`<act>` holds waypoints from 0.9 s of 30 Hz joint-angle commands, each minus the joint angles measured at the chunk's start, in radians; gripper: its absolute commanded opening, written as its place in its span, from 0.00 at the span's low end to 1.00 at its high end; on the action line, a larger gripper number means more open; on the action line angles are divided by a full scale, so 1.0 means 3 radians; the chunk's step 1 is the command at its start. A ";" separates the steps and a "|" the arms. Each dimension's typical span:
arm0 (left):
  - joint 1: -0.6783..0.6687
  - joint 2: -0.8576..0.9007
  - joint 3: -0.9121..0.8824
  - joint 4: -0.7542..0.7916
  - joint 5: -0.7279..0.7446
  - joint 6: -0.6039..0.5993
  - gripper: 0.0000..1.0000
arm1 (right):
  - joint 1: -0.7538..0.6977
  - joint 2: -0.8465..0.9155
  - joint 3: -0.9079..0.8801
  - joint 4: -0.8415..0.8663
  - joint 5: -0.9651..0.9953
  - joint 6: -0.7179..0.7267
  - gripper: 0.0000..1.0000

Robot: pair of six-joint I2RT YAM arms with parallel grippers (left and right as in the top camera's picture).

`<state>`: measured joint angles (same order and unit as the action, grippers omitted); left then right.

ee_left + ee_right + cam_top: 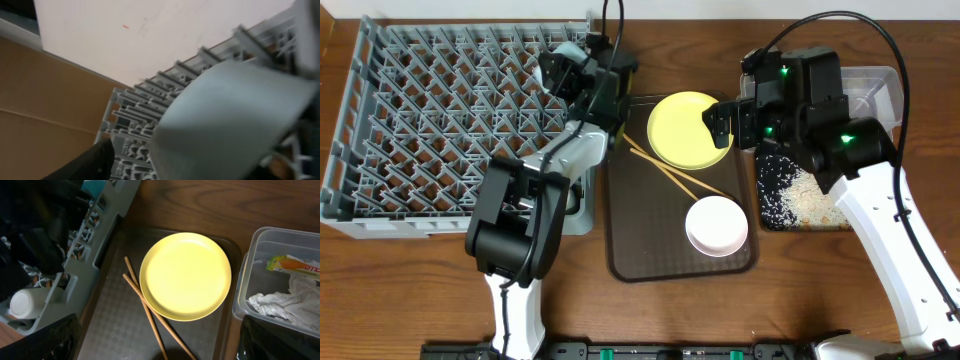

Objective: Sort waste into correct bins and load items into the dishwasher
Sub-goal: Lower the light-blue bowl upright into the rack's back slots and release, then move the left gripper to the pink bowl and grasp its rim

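Hovering over the yellow plate (185,275), the right gripper (165,342) is wide open. The plate looks hard and slippery, so grab its rim. The left gripper (570,72) is partly open.

Plate (688,130), chopsticks (675,172) and bowl (717,225) lie on the tray (640,235), rack (430,110) left, tub (885,85) right

— What do the arms look like?
— The left arm (517,228) has black joint housings and white links. The right arm (885,225) is alike, with green lights (847,140) on its housings.
— Cables?
— Thin black cables (840,18) loop from both. The right claw (165,341) has black fingers (280,340).
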<state>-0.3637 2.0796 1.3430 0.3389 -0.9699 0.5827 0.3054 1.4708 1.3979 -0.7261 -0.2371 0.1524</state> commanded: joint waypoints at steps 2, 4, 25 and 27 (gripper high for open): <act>-0.0100 0.0056 0.0009 -0.0023 0.0121 -0.0383 0.67 | 0.0011 0.0023 0.0045 -0.0003 0.0004 0.0037 0.99; -0.0127 0.0056 0.0009 -0.0034 0.0151 -0.0526 0.69 | 0.0011 0.0023 0.0045 -0.0003 0.0004 0.0037 0.99; -0.0085 -0.1289 0.0018 -0.1976 0.2539 -0.2322 0.68 | 0.0011 0.0023 0.0045 -0.0003 0.0004 0.0037 0.99; -0.0085 -0.1433 0.0018 -0.2298 0.3054 -0.2544 0.68 | 0.0011 0.0023 0.0045 -0.0003 0.0004 0.0037 0.99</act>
<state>-0.3927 1.6989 1.3430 -0.2680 -0.3382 -0.0154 0.3054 1.4708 1.3983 -0.7265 -0.2356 0.1524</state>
